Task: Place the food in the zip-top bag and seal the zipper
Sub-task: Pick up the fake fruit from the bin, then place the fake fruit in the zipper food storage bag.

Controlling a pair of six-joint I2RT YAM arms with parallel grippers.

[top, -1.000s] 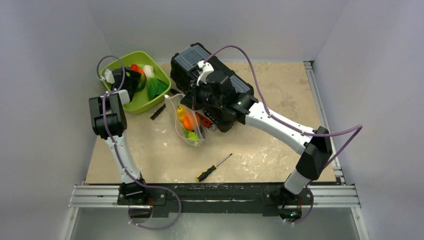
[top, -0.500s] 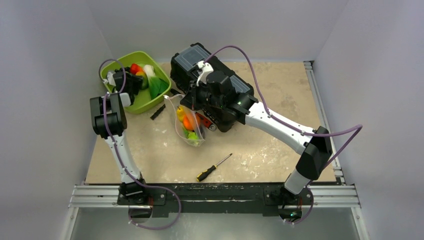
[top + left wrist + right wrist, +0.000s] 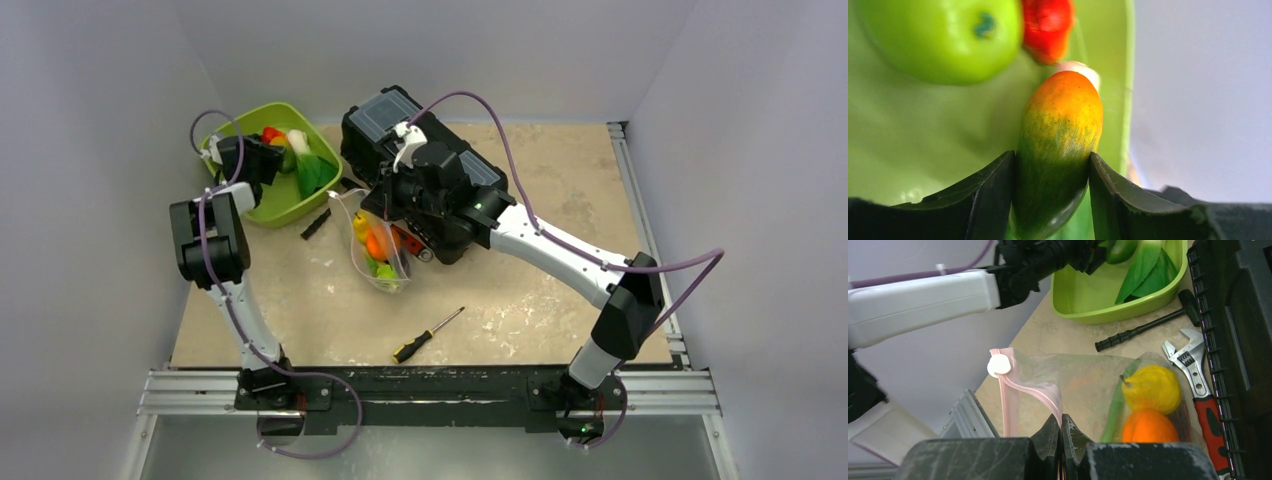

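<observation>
The left gripper (image 3: 1050,165) pinches a green-orange fruit (image 3: 1060,125) — a mango, perhaps — between its fingers; the right gripper (image 3: 1061,424) is pressed tight on the bag (image 3: 1083,382) at its zipper (image 3: 1029,388).

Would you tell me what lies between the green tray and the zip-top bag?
A black-handled tool lies between the green tray and the zip-top bag, clearest in the right wrist view.
</observation>
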